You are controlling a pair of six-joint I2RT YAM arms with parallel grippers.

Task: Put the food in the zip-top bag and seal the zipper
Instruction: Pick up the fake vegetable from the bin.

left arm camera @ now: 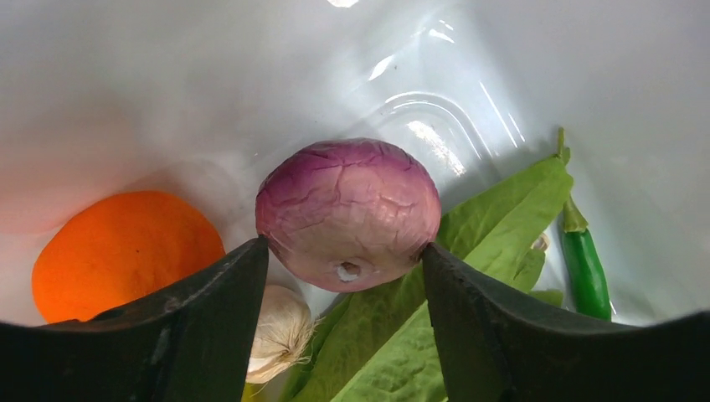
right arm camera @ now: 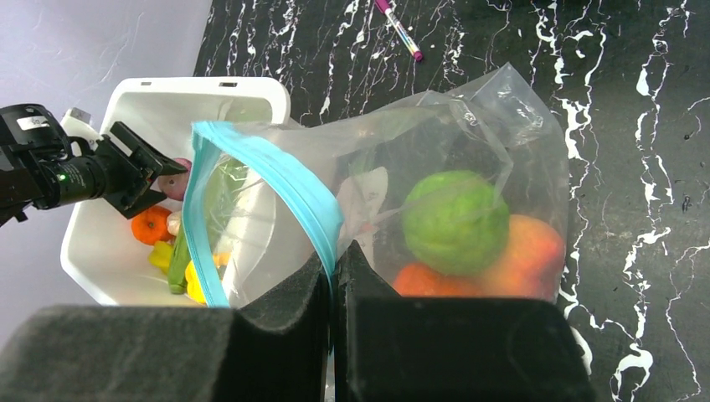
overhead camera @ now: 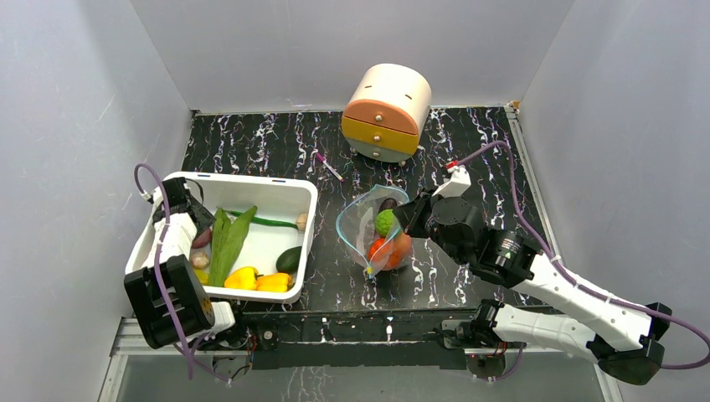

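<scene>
We list:
- grey walls (overhead camera: 67, 100) on three sides
- black, white-veined desk (overhead camera: 469, 151)
- white tub (overhead camera: 308, 226), left of centre
- zip-top bag (overhead camera: 360, 222), centre, fruit (overhead camera: 389, 249) inside
- right tool (right arm camera: 335, 260), clamped on its zipper (right arm camera: 276, 180)
- left tool (left arm camera: 345, 276), astride a purple bulb (left arm camera: 347, 209); we cannot tell if it grips

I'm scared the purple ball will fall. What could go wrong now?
1. The onion is round, and the left tool has fingers only at its sides, so it might slip out and roll in the tub.
2. The right tool pinches just one spot of the rim of the bag; the soft bag could sag shut or the rim slip free.
3. The bag already holds fruit, so the onion might catch on the way in.
</scene>
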